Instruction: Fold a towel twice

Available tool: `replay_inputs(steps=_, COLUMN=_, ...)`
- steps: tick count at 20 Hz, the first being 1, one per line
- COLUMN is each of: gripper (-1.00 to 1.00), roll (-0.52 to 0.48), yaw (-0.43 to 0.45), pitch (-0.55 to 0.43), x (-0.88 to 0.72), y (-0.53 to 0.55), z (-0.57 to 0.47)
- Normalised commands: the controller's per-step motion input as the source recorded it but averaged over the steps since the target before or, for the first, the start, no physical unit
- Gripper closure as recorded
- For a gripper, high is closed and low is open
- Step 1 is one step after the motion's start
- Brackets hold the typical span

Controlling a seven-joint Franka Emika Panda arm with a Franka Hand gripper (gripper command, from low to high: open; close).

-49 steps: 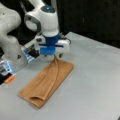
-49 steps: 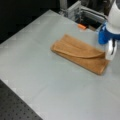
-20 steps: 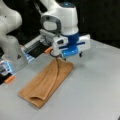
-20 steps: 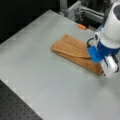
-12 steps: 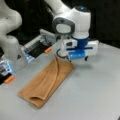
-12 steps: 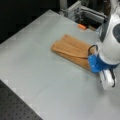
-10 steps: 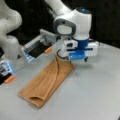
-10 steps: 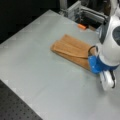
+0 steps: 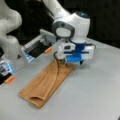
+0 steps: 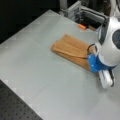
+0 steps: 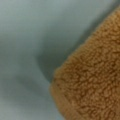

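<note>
Compared with a second ago, I see the arm's white and blue wrist has swung lower and toward a front view's right, so the gripper now sits at the far end of the orange-brown terry cloth towel; half a second ago it was almost where it is now. The towel itself has not shifted; it lies as a long folded strip on the grey table, one layer lapped over the other, with a raised fold line along its length and a small open loop at the end toward 7 o'clock.

I can read no writing or brand anywhere.

In a front view the towel runs from 10 o'clock to 4 o'clock, and the gripper hangs over its 4 o'clock end, the blue part covering the cloth's corner; an orange-tipped piece lies near the metal frame at 12 o'clock. Another front view alone shows the arm's own white base at 9 o'clock and the orange tip beside the towel's far end. The wrist view shows only fuzzy towel pile filling the 4 o'clock half over grey table; no fingers appear there.

The gripper's jaws are fully parted, and they do not grip the cloth.
</note>
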Motion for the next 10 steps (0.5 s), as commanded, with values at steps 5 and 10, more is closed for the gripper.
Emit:
replay_inputs(steps=5, gripper=-1.00, roll=-0.116, yaw=0.181, pitch=-0.006, x=-0.05, y=-0.11, z=-0.17)
replay_inputs(steps=10, gripper=-1.00, roll=-0.072, yaw=0.147, pitch=-0.050, x=-0.01, y=-0.04, z=-0.17)
